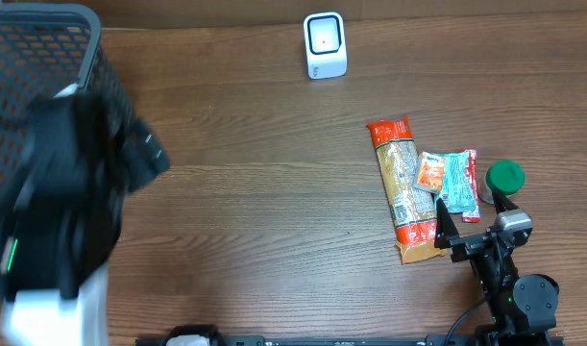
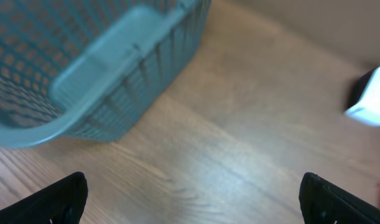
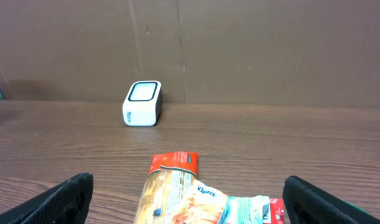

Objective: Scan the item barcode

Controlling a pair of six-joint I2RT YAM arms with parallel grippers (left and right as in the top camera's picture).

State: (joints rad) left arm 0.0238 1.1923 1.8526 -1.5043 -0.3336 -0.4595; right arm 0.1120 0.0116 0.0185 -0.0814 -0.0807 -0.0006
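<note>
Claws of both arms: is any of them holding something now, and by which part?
Nothing is held. The left claw is open near the basket; the right claw is open too, facing the pasta packet.

Basket (image 1: 43,38) 1; scanner (image 1: 325,45) 1; packets (image 1: 404,187) 4; green lid (image 1: 505,176) 1.

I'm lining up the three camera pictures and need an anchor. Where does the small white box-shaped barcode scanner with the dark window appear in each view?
Overhead: the white barcode scanner stands at top centre, near the table's far edge.
Left wrist: only a blurred white part shows, cut off at the right edge.
Right wrist: left of centre, in front of the back wall.
Shared landmark: the brown wooden table it stands on, seen in all three.
</note>
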